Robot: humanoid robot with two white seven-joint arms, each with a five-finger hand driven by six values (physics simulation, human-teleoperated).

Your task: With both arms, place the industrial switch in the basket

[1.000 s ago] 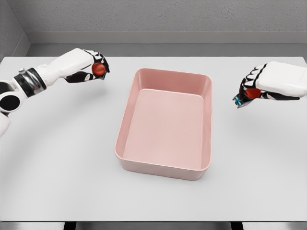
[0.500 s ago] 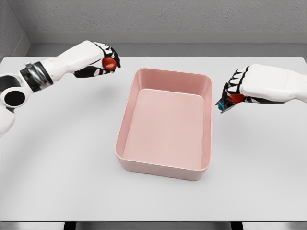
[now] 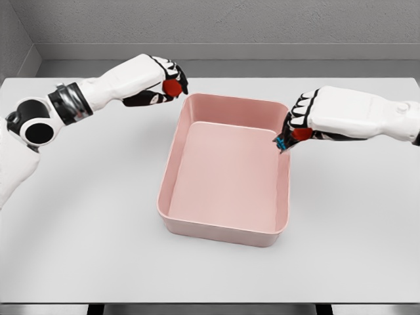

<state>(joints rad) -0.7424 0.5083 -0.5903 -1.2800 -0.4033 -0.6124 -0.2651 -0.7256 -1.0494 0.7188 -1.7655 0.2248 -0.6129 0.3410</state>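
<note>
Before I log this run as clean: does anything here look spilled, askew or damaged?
Nothing stands out. The pink basket sits flat and empty on the table. The left hand and right hand each grip a red switch at its rim.

A bare test space in a simulator, not a home or shop: a plain white table (image 3: 98,249) fills most of the view, backed by a textured grey wall (image 3: 230,20) with a pale ledge (image 3: 230,51) along its foot. Surfaces are flat, clean and evenly lit. A smooth pink basket (image 3: 172,197) sits mid-table like a staged prop
</note>
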